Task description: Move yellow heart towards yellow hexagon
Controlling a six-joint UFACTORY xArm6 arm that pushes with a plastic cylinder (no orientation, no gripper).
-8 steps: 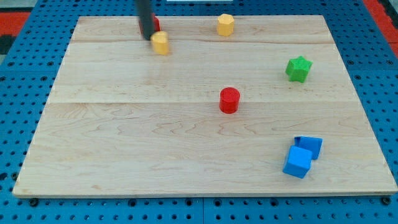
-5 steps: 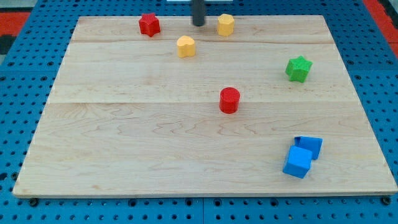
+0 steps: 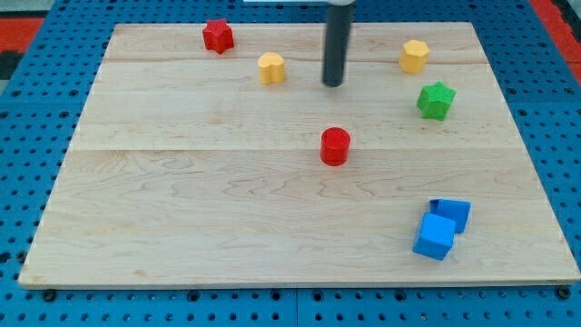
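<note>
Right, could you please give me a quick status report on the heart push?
My tip down between both yellow blocks, touching neither. Yellow heart to its left, yellow hexagon far right near green star. Path between clear.

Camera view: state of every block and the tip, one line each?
yellow heart: upright, free, left of tip
yellow hexagon: free, top right
my tip: between both yellows, touching neither
red star: free
red cylinder: upright
green star: free
blue blocks: touching
</note>
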